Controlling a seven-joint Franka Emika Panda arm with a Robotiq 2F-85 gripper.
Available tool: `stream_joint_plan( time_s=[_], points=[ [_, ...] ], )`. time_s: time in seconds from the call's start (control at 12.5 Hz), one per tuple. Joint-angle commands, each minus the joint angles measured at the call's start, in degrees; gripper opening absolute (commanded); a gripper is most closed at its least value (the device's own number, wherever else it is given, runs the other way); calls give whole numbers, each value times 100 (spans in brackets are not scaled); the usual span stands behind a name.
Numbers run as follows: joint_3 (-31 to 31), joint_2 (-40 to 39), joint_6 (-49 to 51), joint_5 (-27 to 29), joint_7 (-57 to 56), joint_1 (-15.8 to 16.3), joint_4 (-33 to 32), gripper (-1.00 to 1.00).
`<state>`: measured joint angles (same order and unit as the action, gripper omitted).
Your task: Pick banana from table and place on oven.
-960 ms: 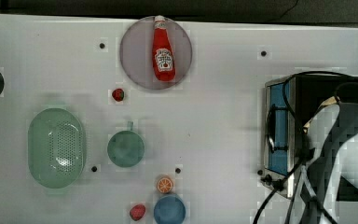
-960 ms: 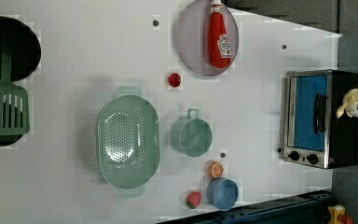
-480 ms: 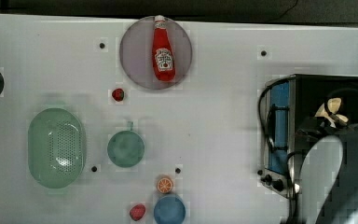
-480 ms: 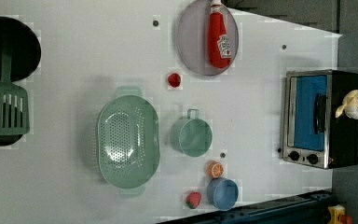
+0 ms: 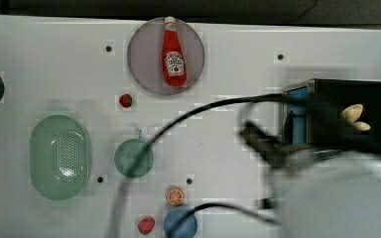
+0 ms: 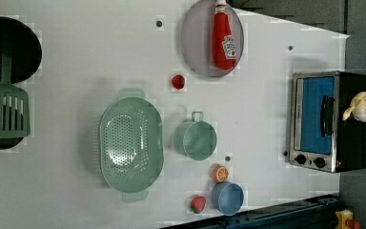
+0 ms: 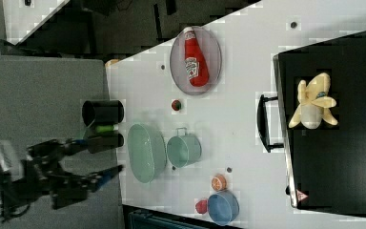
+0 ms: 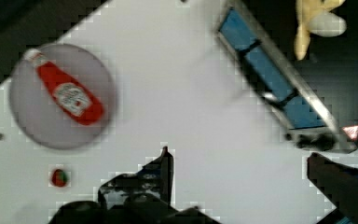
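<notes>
top view: your banana [image 5: 354, 117] already lies on the black top of the oven [image 5: 347, 99], at the top view's right, so the placing step looks done. a blurred arm and its dark cables cross the white table [image 5: 228, 69] just in front of the oven. what is left, by my judgement, is only to draw the arm clear without brushing the fruit.

left view: the banana [image 6: 360, 107] sits on the oven [image 6: 329, 121] roof at the left view's right, above the blue glass door and its handle. it looks pale yellow with a whitish middle, its short lobes splayed out. the oven stands well apart from the ketchup bottle [image 6: 223, 36] on its grey plate [image 6: 195, 43], the green colander [image 6: 130, 143], the green cup [image 6: 198, 139] and the orange fruit [image 6: 220, 172].

right view: you see the banana [image 7: 313, 107] most plainly here, like a peeled fruit with yellow skin flaps spread around a pale core, resting flat toward the door-side edge of the oven [image 7: 338, 157] top, with one flap close to that edge.

wrist view: the end effector [image 8: 240, 175] stands wide, with nothing between its fingers; one dark fingertip [image 8: 165, 163] and the other hang above bare table. the banana [image 8: 319, 21] lies on the oven [image 8: 284, 93] beyond them, untouched.
</notes>
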<state>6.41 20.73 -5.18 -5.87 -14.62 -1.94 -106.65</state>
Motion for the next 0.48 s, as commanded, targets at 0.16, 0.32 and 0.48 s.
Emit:
stream_joint_plan(
  time_s=[0.16, 0.32, 0.48],
  points=[
    [-604, -17, 126, 244, 1765, 131, -682, 100],
    [-575, 72, 143, 394, 1764, 127, -828, 100],
    [-491, 86, 143, 395, 1764, 123, -876, 100]
  ],
)
